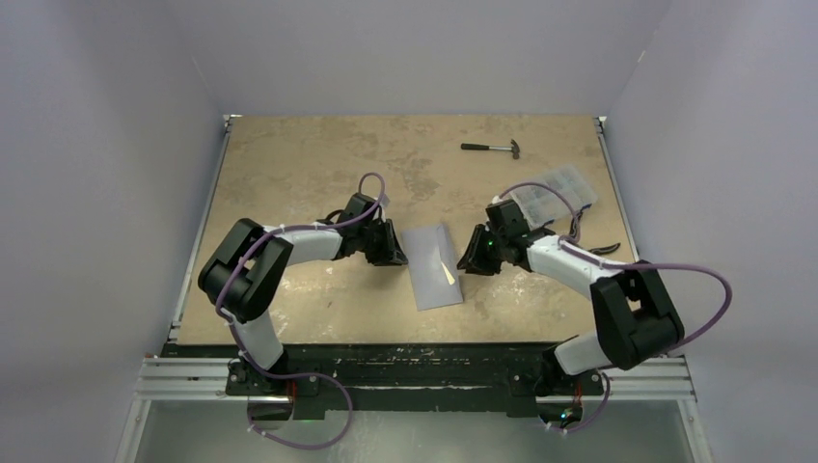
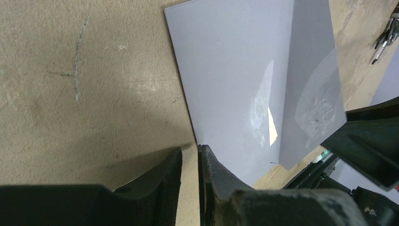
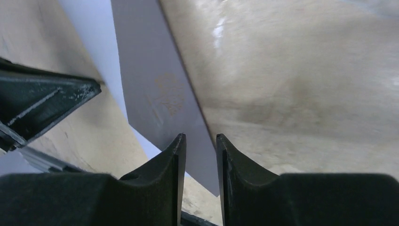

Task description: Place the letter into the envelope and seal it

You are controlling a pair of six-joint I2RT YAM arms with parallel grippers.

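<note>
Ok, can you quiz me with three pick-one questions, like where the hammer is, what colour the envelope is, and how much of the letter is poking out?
1. Where is the hammer?
A) near the far edge of the table
B) on top of the envelope
C) in the left gripper

2. What colour is the envelope?
A) red
B) grey-blue
C) green

3. How much of the letter shows?
A) the whole sheet
B) about half
C) only a thin cream sliver

Answers:
1 A: the top view shows it lying alone, far beyond the envelope.
2 B: it looks grey-blue in all three views.
3 C: just a small cream strip peeks out by the flap.
</note>
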